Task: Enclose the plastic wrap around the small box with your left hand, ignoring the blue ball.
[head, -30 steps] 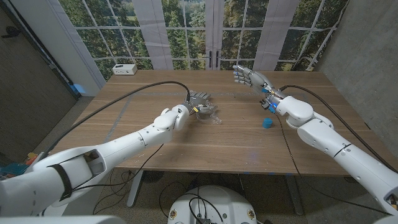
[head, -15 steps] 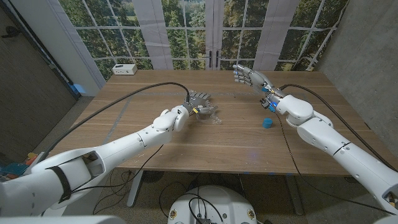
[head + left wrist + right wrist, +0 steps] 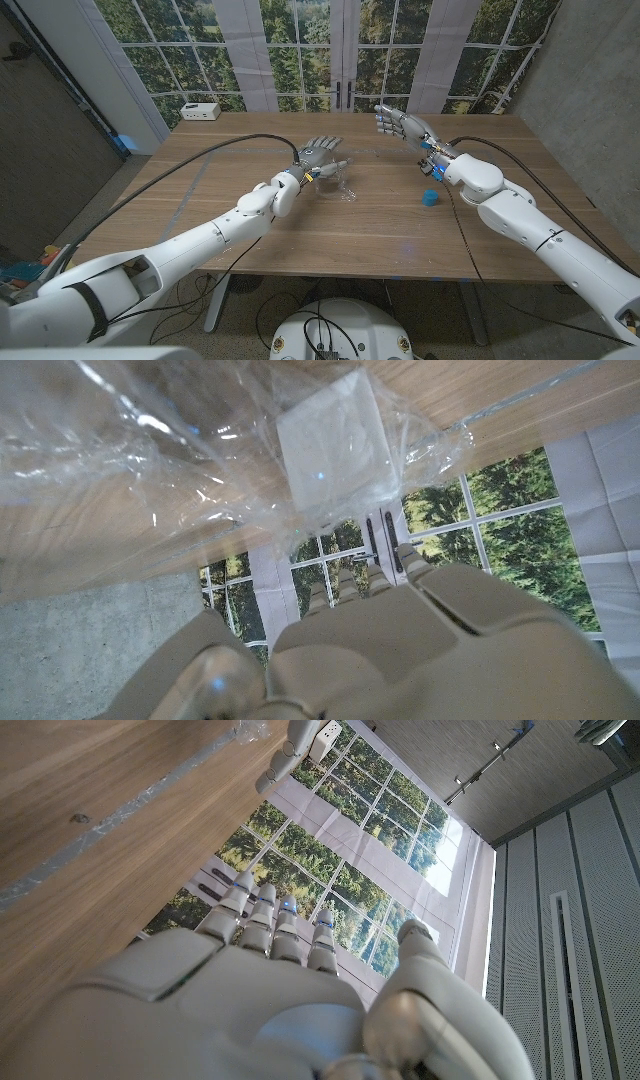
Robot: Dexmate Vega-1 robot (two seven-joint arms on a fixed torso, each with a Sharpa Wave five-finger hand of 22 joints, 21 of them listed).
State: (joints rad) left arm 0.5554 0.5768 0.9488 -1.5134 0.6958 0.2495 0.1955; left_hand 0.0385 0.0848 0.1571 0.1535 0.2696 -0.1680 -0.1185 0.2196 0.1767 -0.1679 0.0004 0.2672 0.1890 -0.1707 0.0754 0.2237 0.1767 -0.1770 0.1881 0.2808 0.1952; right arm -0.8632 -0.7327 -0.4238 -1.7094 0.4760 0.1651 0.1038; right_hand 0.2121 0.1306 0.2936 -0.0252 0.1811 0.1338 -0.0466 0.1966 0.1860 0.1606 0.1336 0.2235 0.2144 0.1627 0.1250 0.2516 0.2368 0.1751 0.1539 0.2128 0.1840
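A crumpled sheet of clear plastic wrap (image 3: 343, 188) lies on the wooden table (image 3: 250, 230) near its middle. The left wrist view shows the plastic wrap (image 3: 150, 450) draped over a small white box (image 3: 335, 445). My left hand (image 3: 319, 156) hovers just above the wrap's far-left side, fingers spread and extended, holding nothing. The blue ball (image 3: 430, 198) sits on the table to the right, apart from the wrap. My right hand (image 3: 399, 123) is raised over the far right of the table with fingers apart and nothing in it.
A white device (image 3: 201, 111) stands at the table's far left corner. Black cables (image 3: 230, 145) run along both arms over the tabletop. Windows stand behind the table's far edge.
My left hand has lifted off the plastic wrap and moved slightly farther away. The right arm has not moved.
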